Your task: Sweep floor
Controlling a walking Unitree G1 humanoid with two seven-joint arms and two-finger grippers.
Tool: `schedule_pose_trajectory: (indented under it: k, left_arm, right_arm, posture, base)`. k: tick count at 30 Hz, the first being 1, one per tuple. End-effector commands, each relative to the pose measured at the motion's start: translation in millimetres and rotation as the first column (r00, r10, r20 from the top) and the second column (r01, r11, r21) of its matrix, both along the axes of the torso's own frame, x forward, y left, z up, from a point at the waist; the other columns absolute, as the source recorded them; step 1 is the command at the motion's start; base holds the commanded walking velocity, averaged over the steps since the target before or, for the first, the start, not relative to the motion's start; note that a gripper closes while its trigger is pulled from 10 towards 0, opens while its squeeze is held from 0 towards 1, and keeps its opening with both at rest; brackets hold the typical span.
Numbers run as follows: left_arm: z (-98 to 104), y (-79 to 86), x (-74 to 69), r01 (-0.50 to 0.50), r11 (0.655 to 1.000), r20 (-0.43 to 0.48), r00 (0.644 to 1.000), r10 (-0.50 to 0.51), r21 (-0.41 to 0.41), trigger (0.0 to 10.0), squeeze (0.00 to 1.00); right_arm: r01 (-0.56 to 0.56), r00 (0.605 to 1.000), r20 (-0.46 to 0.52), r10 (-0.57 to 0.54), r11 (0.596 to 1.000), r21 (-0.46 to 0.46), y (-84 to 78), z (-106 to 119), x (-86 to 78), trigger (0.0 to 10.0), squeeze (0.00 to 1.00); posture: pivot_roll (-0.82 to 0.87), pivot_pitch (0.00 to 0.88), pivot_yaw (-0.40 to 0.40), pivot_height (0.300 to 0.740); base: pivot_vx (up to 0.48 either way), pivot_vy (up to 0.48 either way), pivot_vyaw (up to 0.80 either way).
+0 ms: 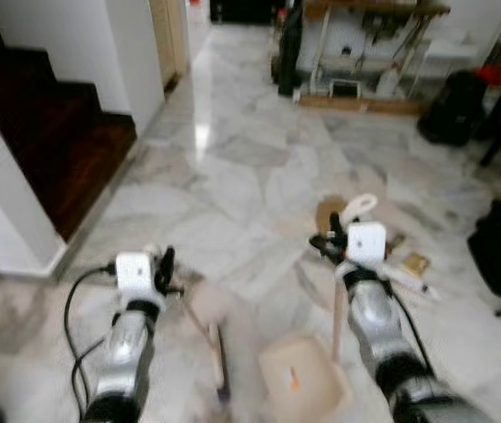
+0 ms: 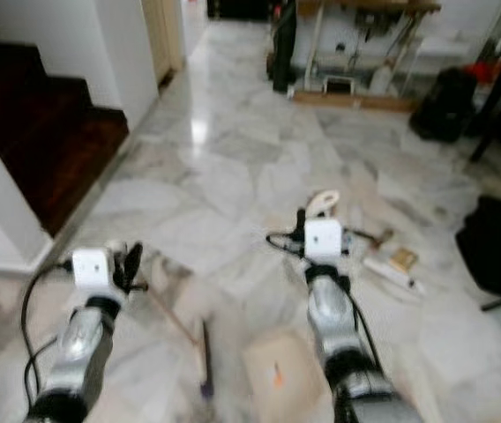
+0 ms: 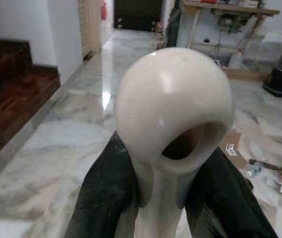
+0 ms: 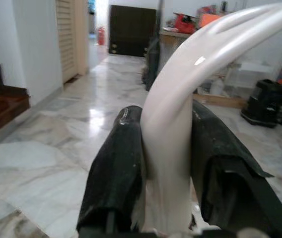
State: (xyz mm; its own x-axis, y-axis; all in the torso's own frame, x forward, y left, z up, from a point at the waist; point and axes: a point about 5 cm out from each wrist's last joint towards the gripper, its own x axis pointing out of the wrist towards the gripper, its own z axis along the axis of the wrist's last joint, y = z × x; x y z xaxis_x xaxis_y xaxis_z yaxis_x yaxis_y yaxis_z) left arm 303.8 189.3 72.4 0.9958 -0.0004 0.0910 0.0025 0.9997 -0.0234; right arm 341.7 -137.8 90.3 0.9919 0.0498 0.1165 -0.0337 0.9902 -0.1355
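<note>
My left gripper (image 3: 163, 198) is clamped on the broom (image 1: 220, 357) handle and my right gripper (image 4: 168, 193) on the dustpan (image 1: 302, 379) handle, both low and near me. To sweep well, I think I must keep the pan flat on the floor (image 1: 233, 167) and pull the scraps (image 1: 414, 263), lying farther on the right, toward it. The 2 wrist views show the fingers tight around each handle, while the eye views show the litter.

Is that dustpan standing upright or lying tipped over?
Upright: the dustpan sits flat on the floor, its handle rising straight up into the right claw.
</note>
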Motion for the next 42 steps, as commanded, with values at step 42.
schedule_pose_trajectory:
  k: [42]
  left_arm:
    - [12.7, -3.4, 5.9, 0.025, 1.0, 0.05, 0.998, -0.025, 0.006, 10.0, 0.0]
  right_arm:
    - [-0.005, 1.0, 0.024, 0.004, 1.0, 0.02, 1.9, 4.8, 1.8, 10.0, 0.0]
  posture:
    - [-0.02, 0.0, -0.001, 0.74]
  base:
    - [0.346, 0.0, 0.0]
